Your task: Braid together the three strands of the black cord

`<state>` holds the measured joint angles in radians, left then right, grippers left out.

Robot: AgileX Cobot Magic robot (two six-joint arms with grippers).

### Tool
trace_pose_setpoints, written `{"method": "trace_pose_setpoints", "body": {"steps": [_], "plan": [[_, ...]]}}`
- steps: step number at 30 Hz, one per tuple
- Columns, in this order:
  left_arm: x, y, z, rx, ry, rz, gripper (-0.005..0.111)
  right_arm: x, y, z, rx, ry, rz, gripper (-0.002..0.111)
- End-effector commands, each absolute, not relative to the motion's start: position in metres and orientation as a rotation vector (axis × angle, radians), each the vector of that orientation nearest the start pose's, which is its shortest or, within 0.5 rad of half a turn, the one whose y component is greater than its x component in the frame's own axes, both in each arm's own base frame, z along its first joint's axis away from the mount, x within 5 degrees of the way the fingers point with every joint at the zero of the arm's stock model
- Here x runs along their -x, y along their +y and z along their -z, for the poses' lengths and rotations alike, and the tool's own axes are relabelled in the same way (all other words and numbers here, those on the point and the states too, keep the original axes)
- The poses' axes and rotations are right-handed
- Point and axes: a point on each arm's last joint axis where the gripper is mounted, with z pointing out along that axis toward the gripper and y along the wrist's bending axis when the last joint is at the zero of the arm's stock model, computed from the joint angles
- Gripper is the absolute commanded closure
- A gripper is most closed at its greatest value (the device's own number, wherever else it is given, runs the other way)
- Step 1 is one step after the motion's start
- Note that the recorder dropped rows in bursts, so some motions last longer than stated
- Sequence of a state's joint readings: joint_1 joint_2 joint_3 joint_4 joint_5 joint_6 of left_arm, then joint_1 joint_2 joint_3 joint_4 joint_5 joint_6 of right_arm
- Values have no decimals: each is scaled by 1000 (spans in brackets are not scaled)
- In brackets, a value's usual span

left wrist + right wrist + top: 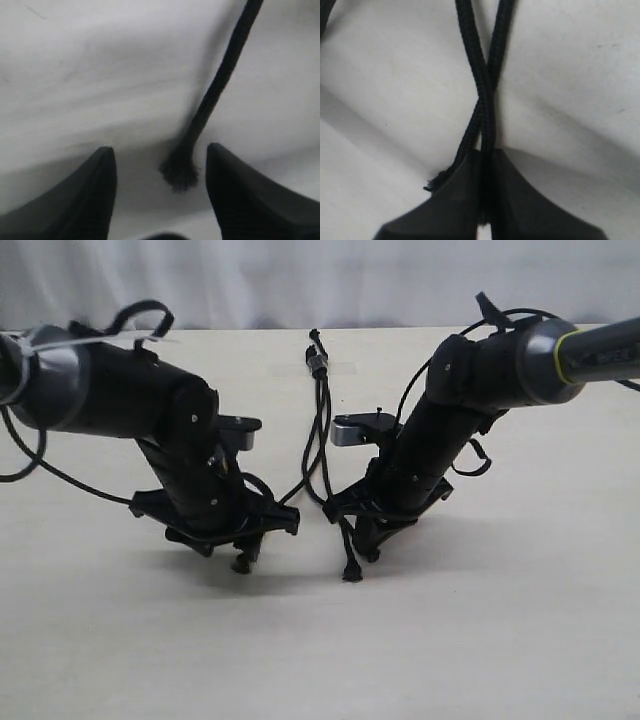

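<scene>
The black cord's knotted top lies at the far middle of the table, and its three strands run toward me between the arms. My left gripper is open and low over the table. The frayed end of one strand lies between its fingers, touching neither. My right gripper is shut on one strand. A second strand crosses that one just ahead of the jaws. Its frayed tip shows beside one finger. Below the right gripper a strand end rests on the table.
The pale wooden table stretches all round both arms. Thicker glossy robot cables loop off each arm. A white backdrop closes the far edge. A strip of clear tape appears to sit by the knot.
</scene>
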<state>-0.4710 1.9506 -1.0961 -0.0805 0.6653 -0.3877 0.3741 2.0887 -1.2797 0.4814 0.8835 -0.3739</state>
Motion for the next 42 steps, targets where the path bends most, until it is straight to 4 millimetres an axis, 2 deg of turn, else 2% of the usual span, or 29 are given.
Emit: {"method": "trace_pose_setpoints", "body": {"steps": [1, 3, 9, 14, 21, 26, 28, 30, 31, 32, 33, 34, 35, 36, 37, 39, 40, 42], "plan": [[-304, -171, -97, 78, 3109, 215, 56, -338, 169, -113, 634, 3079, -586, 104], [-302, -175, -96, 115, 3124, 255, 56, -338, 169, -113, 627, 3081, -586, 104], [-290, -202, -98, -35, 3124, 417, 56, -339, 169, -113, 589, 3086, -583, 104], [-288, -209, -98, -63, 3101, 428, 56, -340, 169, -113, 552, 3087, -579, 103], [-290, -213, -104, -72, 3121, 445, 56, -340, 169, -113, 512, 3095, -577, 72], [-293, -210, -124, -214, 3134, 459, 56, -341, 166, -134, 501, 3049, -543, 58], [-296, -197, -146, -287, 3117, 444, 56, -339, 162, -154, 487, 3018, -493, 55], [-300, -172, -169, -348, 3078, 325, 56, -337, 152, -168, 435, 3028, -363, 55], [-304, -147, -185, -361, 3065, 218, 57, -336, 142, -176, 412, 3047, -255, 55], [-304, -133, -194, -362, 3062, 156, 62, -334, 136, -180, 419, 3061, -215, 56], [-304, -106, -210, -319, 3063, 47, 76, -332, 125, -186, 421, 3089, -173, 63], [-305, -81, -222, -219, 3055, -23, 92, -328, 114, -190, 388, 3103, -166, 77], [-304, -68, -231, -163, 3045, -28, 99, -325, 107, -193, 360, 3103, -169, 85], [-301, -48, -242, -58, 3019, -24, 107, -317, 97, -196, 322, 3109, -168, 98], [-298, -36, -248, 0, 3004, -25, 107, -312, 90, -197, 296, 3110, -167, 104], [-279, -6, -264, 114, 2953, -34, 107, -296, 62, -209, 190, 3080, -166, 104], [-263, 13, -271, 199, 2927, -37, 107, -285, 45, -216, 109, 3049, -165, 104], [-232, 32, -284, 294, 2818, 30, 107, -261, 18, -230, -3, 2968, -130, 104]]}}
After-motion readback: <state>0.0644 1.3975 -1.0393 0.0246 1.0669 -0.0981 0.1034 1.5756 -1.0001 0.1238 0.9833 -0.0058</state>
